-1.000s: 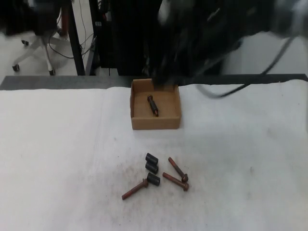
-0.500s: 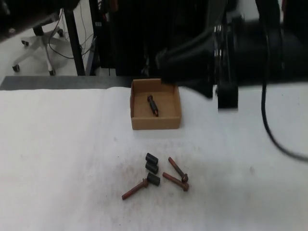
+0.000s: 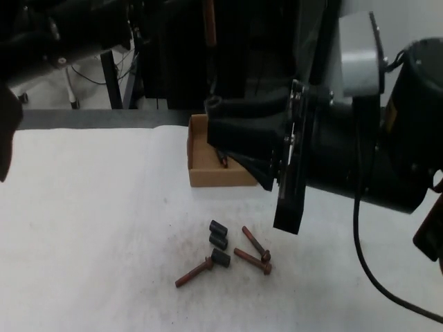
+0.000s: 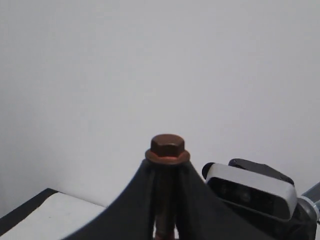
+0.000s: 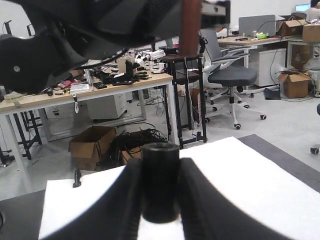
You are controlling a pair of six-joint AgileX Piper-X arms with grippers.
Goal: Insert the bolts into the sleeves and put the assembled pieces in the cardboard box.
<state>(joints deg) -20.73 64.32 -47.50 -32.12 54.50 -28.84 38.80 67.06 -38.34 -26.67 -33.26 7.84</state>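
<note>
My left gripper [image 4: 166, 167] is shut on a copper bolt [image 4: 167, 147] and holds it upright with the hex head above the fingers. My right gripper [image 5: 160, 187] is shut on a black sleeve [image 5: 160, 172], bore end up. The bolt's shank [image 5: 190, 22] hangs just above that sleeve. In the high view the held bolt [image 3: 208, 21] shows high at the back. The cardboard box [image 3: 206, 176] holds one assembled piece [image 3: 221, 158]. Three loose sleeves [image 3: 219, 234] and three bolts [image 3: 253, 252] lie on the white bench.
A bulky black arm [image 3: 346, 152] fills the right foreground of the high view and covers the box's right half. Another dark arm [image 3: 62, 31] crosses the upper left. The bench's back edge [image 3: 97, 119] runs behind the box. White cloth spreads to the left.
The black arm has swung from the back toward the camera and down, and now hides the box's right side. The held bolt has come into sight at the top. The loose parts lie unmoved.
</note>
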